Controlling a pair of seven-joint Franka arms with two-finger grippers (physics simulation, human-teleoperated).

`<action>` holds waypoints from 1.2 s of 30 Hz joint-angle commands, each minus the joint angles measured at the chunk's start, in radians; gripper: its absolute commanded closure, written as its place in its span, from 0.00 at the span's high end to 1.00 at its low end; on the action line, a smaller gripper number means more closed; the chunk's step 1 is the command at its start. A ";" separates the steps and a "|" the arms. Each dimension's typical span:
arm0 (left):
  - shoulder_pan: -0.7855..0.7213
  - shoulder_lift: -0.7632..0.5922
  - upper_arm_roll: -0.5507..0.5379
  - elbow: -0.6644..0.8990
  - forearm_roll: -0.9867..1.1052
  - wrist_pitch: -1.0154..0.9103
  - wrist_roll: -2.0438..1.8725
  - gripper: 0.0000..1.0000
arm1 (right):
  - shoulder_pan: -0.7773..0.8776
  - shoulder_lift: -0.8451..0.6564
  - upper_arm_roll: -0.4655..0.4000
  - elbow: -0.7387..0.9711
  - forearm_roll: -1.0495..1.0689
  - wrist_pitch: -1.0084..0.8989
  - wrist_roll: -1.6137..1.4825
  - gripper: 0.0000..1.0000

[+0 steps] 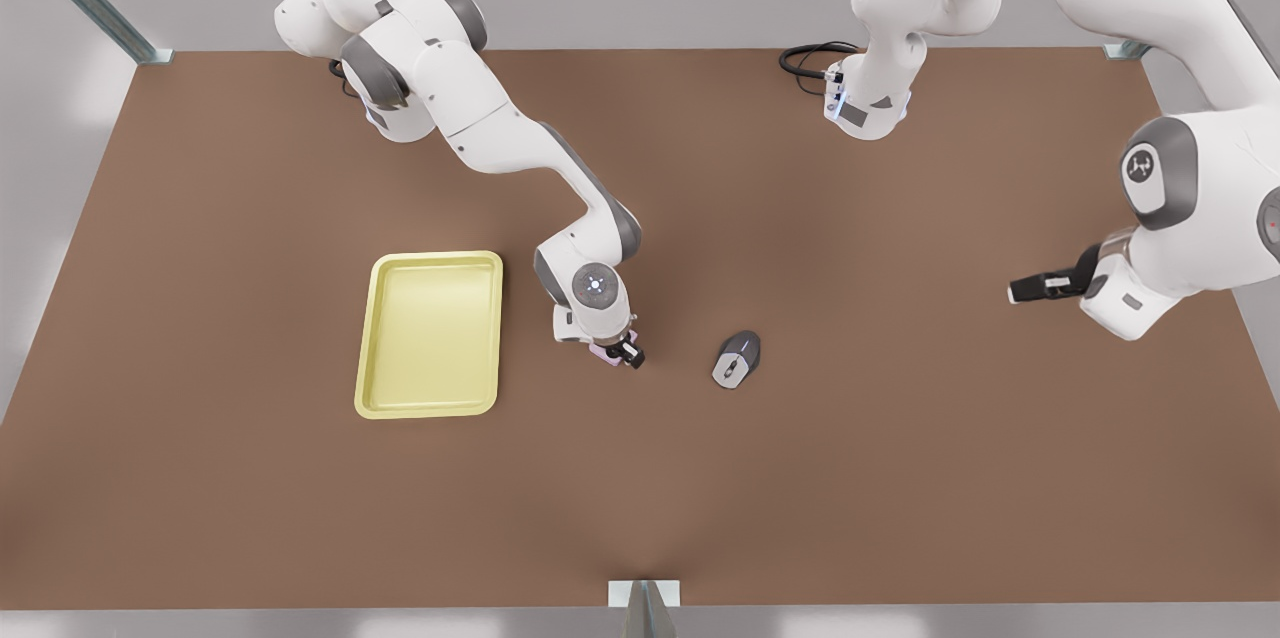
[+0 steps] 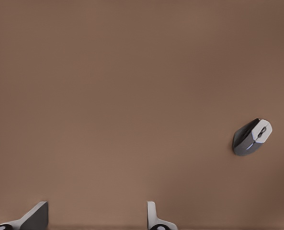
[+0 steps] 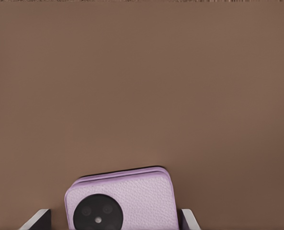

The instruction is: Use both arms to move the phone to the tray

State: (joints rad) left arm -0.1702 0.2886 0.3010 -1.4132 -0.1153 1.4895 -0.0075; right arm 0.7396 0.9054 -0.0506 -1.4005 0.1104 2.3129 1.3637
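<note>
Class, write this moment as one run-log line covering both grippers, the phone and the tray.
right gripper: shut on phone, beside tray | left gripper: open, waiting at front view's right | phone: not in tray

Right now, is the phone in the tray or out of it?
Out. The phone sits between the right gripper's fingers beside the tray.

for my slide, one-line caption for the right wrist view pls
Right hand grips the pink phone between its fingers above the bare brown table.
</note>
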 commanded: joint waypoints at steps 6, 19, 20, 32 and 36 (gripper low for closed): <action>-0.002 -0.029 0.030 0.004 -0.047 0.003 0.055 1.00 | 0.000 0.000 0.000 -0.002 0.002 0.002 -0.003 0.96; -0.031 -0.023 -0.029 0.008 -0.029 0.124 0.261 1.00 | -0.009 -0.014 0.000 -0.005 0.009 0.000 -0.018 0.82; -0.031 -0.023 -0.029 0.008 -0.029 0.124 0.261 1.00 | -0.009 -0.017 0.000 -0.006 0.009 0.000 -0.018 0.82; -0.031 -0.025 -0.028 0.007 -0.029 0.120 0.261 1.00 | -0.143 -0.192 0.002 -0.179 0.012 -0.018 -0.264 0.80; -0.031 -0.026 -0.028 0.005 -0.029 0.117 0.261 1.00 | -0.252 -0.301 0.002 -0.339 0.014 -0.016 -0.482 0.79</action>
State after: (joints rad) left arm -0.2010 0.2634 0.2726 -1.4083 -0.1447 1.6071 0.1998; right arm 0.5039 0.6195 -0.0490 -1.7199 0.1244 2.3009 1.2198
